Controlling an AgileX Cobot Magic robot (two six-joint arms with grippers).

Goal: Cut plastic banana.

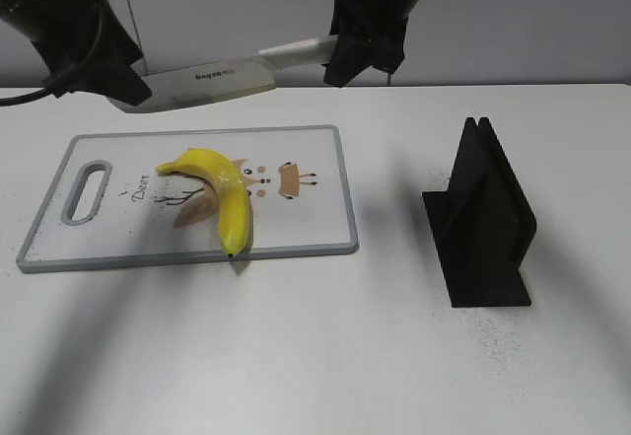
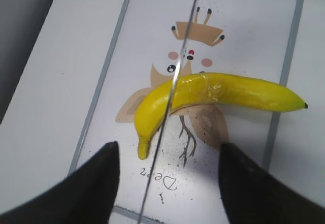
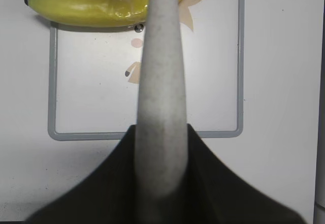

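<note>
Cutting board [image 1: 325, 139], white with a grey rim and a slot handle at its left end, lies flat on the white table [image 1: 325, 356]; printed on it a cartoon deer and the word "Deer". On the board: the plastic banana [image 1: 225, 193] only, lying on its side across the deer print, its dark tip at the board's near edge, its stem end toward the handle side. Banana is glossy bright yellow, curved, in one piece; a crinkled shiny patch shows near mid-length in the left wrist view [image 2: 213, 89]. Fine dark specks on the board around the stem end. Knife [image 1: 212, 82], white blade with dark lettering and a pale grey handle, is held level in the air above the board's far edge, not touching banana or board. Right gripper [image 1: 340, 55] is clamped on the knife handle, jaws closed around it in the right wrist view [image 3: 161, 148]. Left gripper [image 1: 123, 85] is at the blade's tip end; its dark fingers [image 2: 96, 183] stand wide apart, the blade seen edge-on running between them, crossing over the banana near its stem end. Black knife stand [image 1: 483, 218] sits upright on the table to the right, well apart from the board.
</note>
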